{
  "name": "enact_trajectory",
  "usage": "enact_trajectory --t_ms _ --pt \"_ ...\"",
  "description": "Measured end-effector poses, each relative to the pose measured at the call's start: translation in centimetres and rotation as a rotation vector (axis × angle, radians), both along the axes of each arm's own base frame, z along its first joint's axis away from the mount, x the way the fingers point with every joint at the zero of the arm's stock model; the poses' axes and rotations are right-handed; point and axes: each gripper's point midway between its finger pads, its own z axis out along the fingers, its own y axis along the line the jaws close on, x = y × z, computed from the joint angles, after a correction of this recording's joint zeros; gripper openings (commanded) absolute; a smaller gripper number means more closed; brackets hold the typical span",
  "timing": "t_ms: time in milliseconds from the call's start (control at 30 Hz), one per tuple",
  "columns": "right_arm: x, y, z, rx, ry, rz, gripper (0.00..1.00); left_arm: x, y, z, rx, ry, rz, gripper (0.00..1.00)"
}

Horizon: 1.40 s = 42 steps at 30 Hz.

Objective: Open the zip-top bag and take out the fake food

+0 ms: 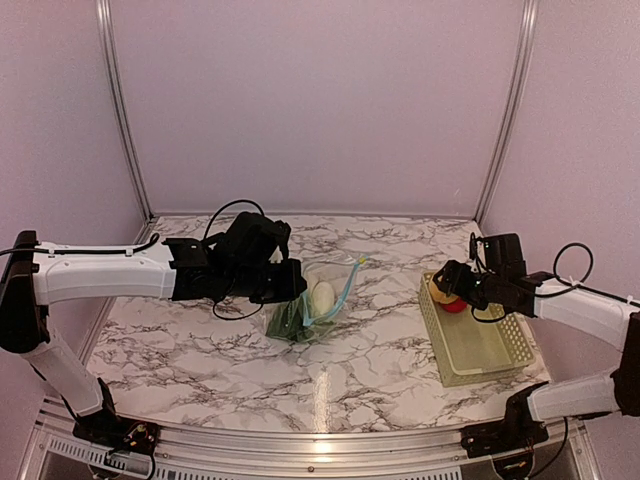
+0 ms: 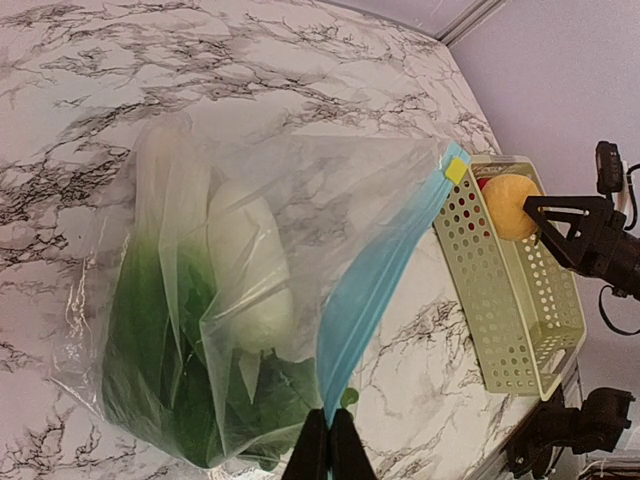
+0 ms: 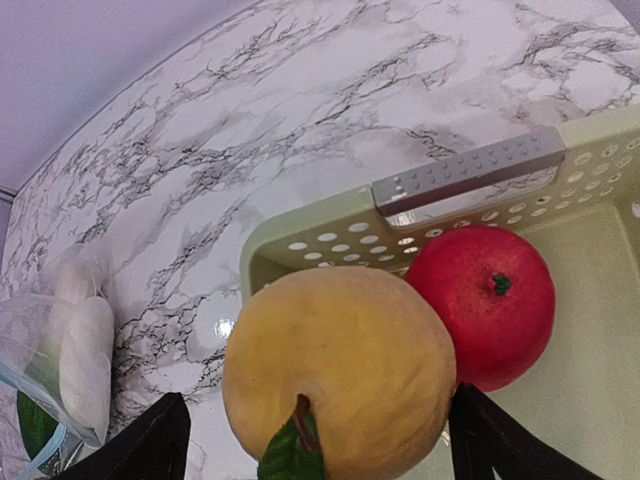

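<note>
Nearer, right: lattice basket (image 1: 485,355) standing on the marble table (image 1: 380,370). Right gripper (image 3: 320,400) hanging over it, fingers spread. Its wrist view is showing the yellow-orange fruit (image 3: 340,370) between them, beside the red fruit (image 3: 490,300).

Mid-table: zip-top bag (image 2: 250,200) lying with the left gripper (image 2: 330,450) pinching its blue zipper strip (image 2: 380,290). The left wrist view is showing the white piece (image 2: 250,270) and green vegetable (image 2: 150,370) inside.

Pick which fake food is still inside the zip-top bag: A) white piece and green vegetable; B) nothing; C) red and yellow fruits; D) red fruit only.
A: the white piece and green vegetable show through the zip-top bag, while the red fruit and yellow fruit are over at the basket.
</note>
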Motion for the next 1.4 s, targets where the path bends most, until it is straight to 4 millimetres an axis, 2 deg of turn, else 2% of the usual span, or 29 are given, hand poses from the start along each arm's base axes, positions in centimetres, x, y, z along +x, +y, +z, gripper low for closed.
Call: enact_trajectory --t_ms 300,500,600,700,867,967,1200,1400 --pt "-0.1 -0.1 -0.1 -0.022 0.003 0.011 0.93 0.0 -0.1 0.0 -0.002 0.001 -0.003 0.00" --pt "-0.1 -0.6 1.1 -0.060 -0.011 0.007 0.95 -0.1 -0.4 0.2 -0.016 0.000 -0.013 0.00" --pt "0.1 -0.5 2.5 -0.068 -0.040 0.021 0.92 -0.2 -0.4 0.3 -0.019 0.001 -0.016 0.00" --pt "0.0 0.5 3.8 -0.079 -0.077 0.051 0.83 -0.2 -0.4 0.3 -0.019 0.002 -0.017 0.00" --pt "-1.5 5.1 5.0 -0.068 -0.119 0.194 0.61 -0.4 -0.6 0.3 -0.021 0.005 -0.024 0.00" --pt "-2.7 8.1 5.2 -0.053 -0.132 0.279 0.52 -0.6 -0.7 0.3 -0.022 0.006 -0.030 0.00" --pt "-5.0 16.1 5.3 0.004 -0.155 0.473 0.46 -1.6 -1.5 0.5 -0.033 0.005 -0.056 0.00" --pt "-5.1 21.3 3.2 0.052 -0.127 0.554 0.43 -2.1 -2.3 0.8 -0.052 -0.002 -0.076 0.00"
